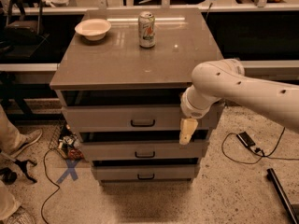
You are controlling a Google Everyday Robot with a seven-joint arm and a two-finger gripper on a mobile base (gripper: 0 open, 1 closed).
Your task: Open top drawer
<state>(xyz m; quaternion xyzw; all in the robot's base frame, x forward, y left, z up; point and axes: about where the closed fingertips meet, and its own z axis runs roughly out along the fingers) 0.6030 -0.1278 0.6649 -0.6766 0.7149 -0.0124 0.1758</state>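
Note:
The top drawer [107, 118] is the widest and tallest of three grey fronts in the cabinet, with a small dark bar handle [142, 122] at its middle. Its front stands a little out from the cabinet, with a dark gap under the tabletop. My gripper [187, 133] hangs down, cream-coloured, in front of the right part of that drawer front, to the right of the handle and reaching past its lower edge. It holds nothing that I can see. The white arm [243, 92] comes in from the right.
Two narrower grey drawers, the middle [112, 151] and the bottom [117, 172], sit below. On the cabinet top [121, 55] stand a white bowl [93, 28] and a drink can [146, 30]. Cables and a blue floor cross [69, 170] lie left; a cable and plug [245, 140] lie right.

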